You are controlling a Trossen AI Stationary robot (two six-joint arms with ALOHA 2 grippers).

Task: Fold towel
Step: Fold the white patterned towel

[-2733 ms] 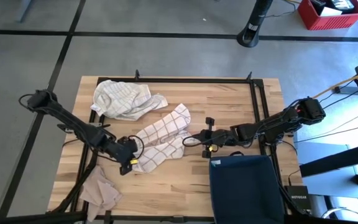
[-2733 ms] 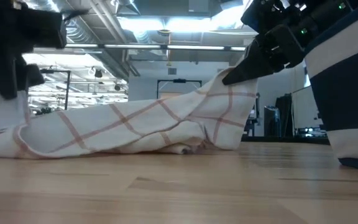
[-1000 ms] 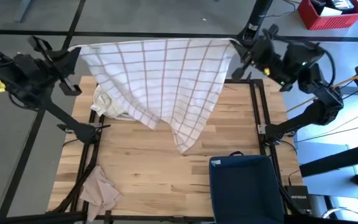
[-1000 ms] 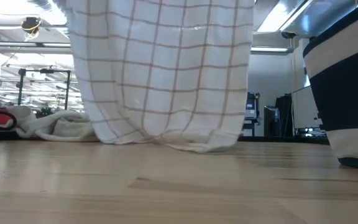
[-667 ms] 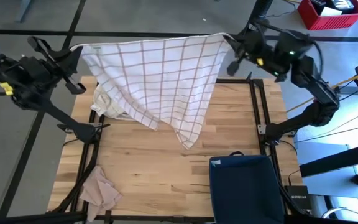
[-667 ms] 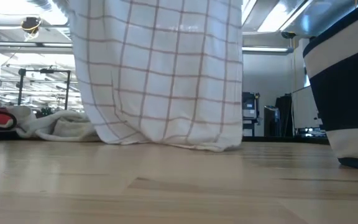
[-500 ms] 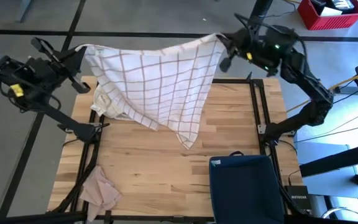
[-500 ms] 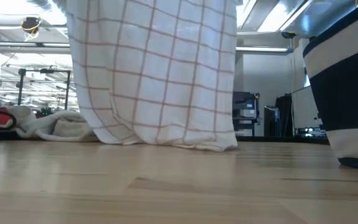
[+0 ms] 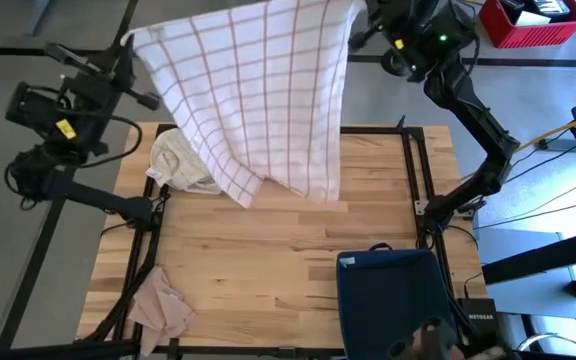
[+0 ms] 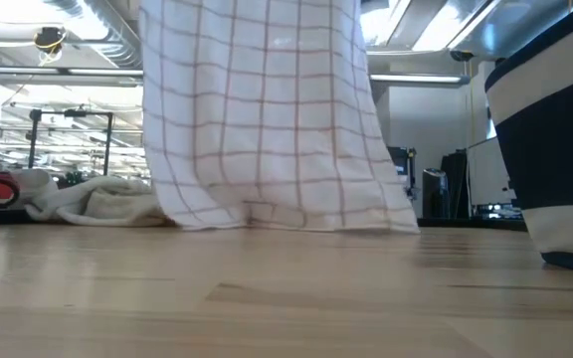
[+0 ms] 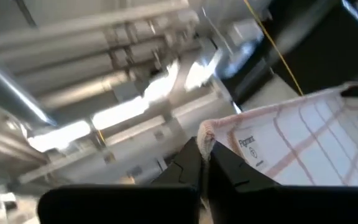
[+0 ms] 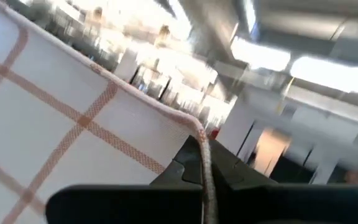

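Note:
The towel (image 9: 258, 100), white with a red-brown grid, hangs spread out high over the table's far edge. My left gripper (image 9: 128, 42) is shut on its upper left corner. My right gripper (image 9: 358, 15) is shut on its upper right corner. In the low view the towel (image 10: 267, 119) falls like a curtain, and its lower edge (image 10: 286, 225) ends right at the tabletop. Whether that edge touches the wood, I cannot tell. My left gripper pinches the towel's upper left corner (image 11: 205, 132) between its two fingers (image 11: 188, 165), at the hemmed edge beside the label. The fingers slant upward. The cloth runs off from them toward the other arm and hangs below. My right gripper pinches the towel's upper right corner (image 12: 197, 132) between its two fingers (image 12: 182, 165), right at the hem. The fingers slant upward. The cloth spreads away from the corner and hangs down, with its top edge (image 9: 238, 18) stretched between the two grippers.
A crumpled white towel (image 9: 183, 160) lies at the table's far left, partly behind the hanging one. A beige cloth (image 9: 158, 305) lies at the near left corner. A dark blue bin (image 9: 393, 300) stands at the near right. Bare wood (image 9: 268, 270) lies in the middle.
Both grippers have carried the towel toward the table's far edge, the right one also going leftward, so the top edge is shorter. The hanging cloth has swung with them, and its lower corner has moved toward the far edge. Both grippers stay shut on the corners.

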